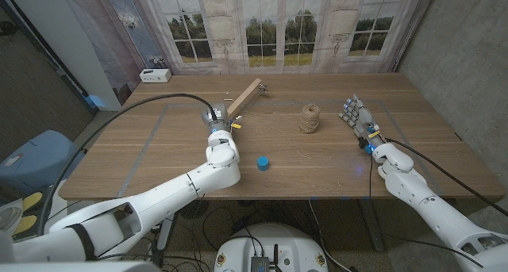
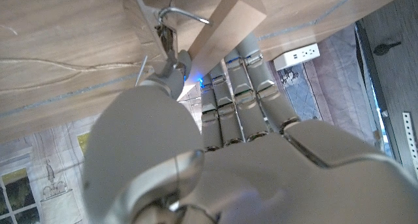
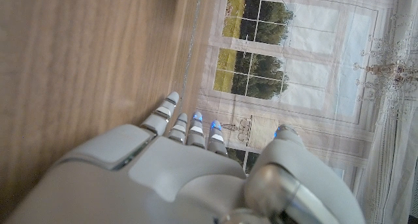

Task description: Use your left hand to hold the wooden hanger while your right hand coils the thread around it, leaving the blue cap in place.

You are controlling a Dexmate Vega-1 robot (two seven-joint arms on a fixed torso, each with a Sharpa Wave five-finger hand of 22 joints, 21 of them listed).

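Behind everything we list a curtained backdrop printed with window panes and trees (image 1: 274,26), with a small white box-shaped power strip (image 1: 154,75) at the far left table edge before it.

Item, largest: one long wooden table (image 1: 159,145) with pale tape lines marked on its top.

Item: our left hand (image 1: 218,121), grey and white, at mid-table. In the left wrist view its fingers (image 2: 238,96) reach along one side of the hanger bar and the thumb stands on the other side, so we record the bar as gripped between them.

Item: our right hand (image 1: 359,119), well apart on the right side of the table, fingers spread and pointing away from us, nothing in it. The right wrist view shows those fingers (image 3: 189,129) loosely apart above bare wood.

Item: one pale wooden hanger bar with a metal hook (image 1: 244,95), running from our left fingers diagonally outward past their tips; the hook (image 2: 183,15) sits at the bar's far end.

Item: one ball of brown twine thread (image 1: 309,118), upright, between the two hands, nearer the right fingers. A loose strand (image 1: 274,128) trails from it toward the left fingers.

Item, smallest: one small blue cylindrical cap (image 1: 261,162), standing on the table near the left wrist, on the near side of the left fingers, touching nothing.
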